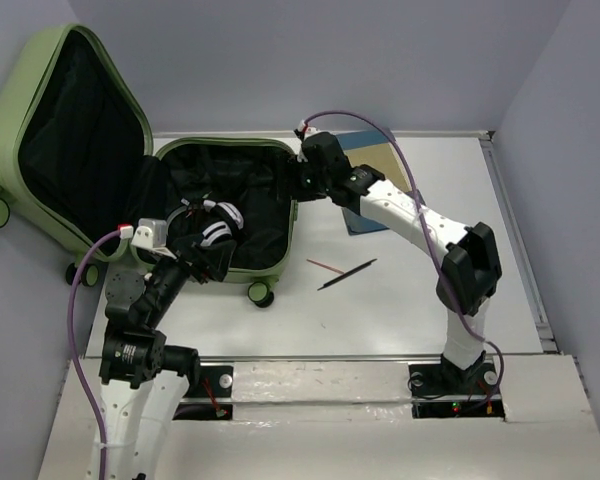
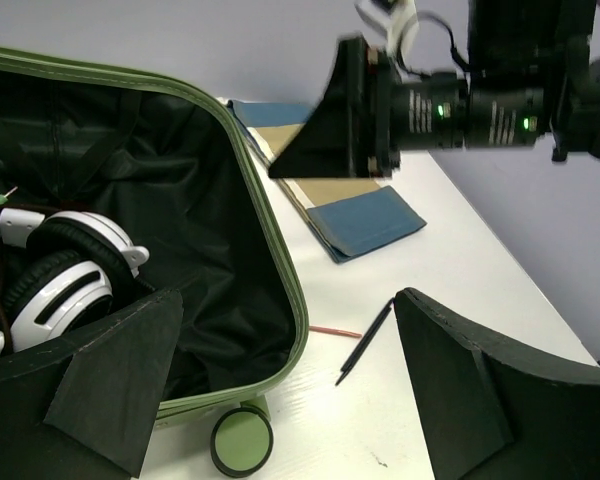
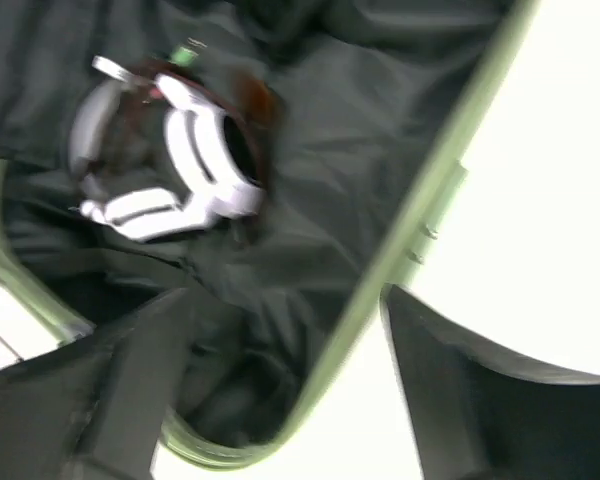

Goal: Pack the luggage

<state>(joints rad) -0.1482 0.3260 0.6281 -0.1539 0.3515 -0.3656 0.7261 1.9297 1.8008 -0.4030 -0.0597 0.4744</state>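
Note:
The light-green luggage (image 1: pixel 225 143) lies open on the table, its lid propped up at the left and black lining showing. White headphones (image 1: pixel 217 222) rest inside the base. My left gripper (image 1: pixel 202 258) hovers open over the near-left part of the base; in its wrist view the left gripper (image 2: pixel 290 400) straddles the near rim (image 2: pixel 270 250), with the headphones (image 2: pixel 70 270) to its left. My right gripper (image 1: pixel 302 178) stands open at the luggage's right rim; in its own view the right gripper (image 3: pixel 290 400) has the rim (image 3: pixel 420 210) between its fingers and nothing held. The headphones (image 3: pixel 180 170) look blurred there.
A black pen (image 1: pixel 347 274) and a thin red stick (image 1: pixel 325 266) lie on the white table right of the luggage's caster wheel (image 1: pixel 261 294). A blue folder with tan sheets (image 1: pixel 375 190) lies under the right arm. Grey walls close in on the back and sides.

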